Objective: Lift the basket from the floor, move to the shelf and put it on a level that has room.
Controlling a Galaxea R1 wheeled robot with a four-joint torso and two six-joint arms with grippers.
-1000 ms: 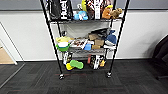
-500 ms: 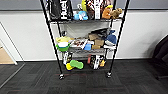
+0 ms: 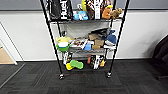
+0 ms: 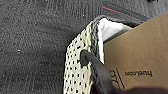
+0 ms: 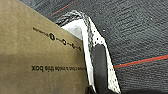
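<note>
The basket (image 4: 75, 72) is cream woven with a dark grey rim and a pale liner, and the dark carpet floor (image 4: 30, 50) lies beneath it. Its dark end handle (image 4: 96, 68) runs straight into my left gripper (image 4: 105, 88), which is shut on it. At the basket's (image 5: 100, 42) other end, my right gripper (image 5: 96, 91) is shut on the second dark handle (image 5: 100, 65). Ahead in the head view stands the shelf (image 3: 51, 37), a black wire rack. The levels I can see are crowded with packets and toys, and its top is cut off by the picture's edge.
A brown cardboard box (image 4: 140, 55) sits inside the basket and shows again in the right wrist view (image 5: 32, 50). Red lines (image 5: 140, 61) cross the carpet. A dark chair (image 3: 161, 55) stands right of the rack, and tan wood flooring (image 3: 5, 56) lies at the far left.
</note>
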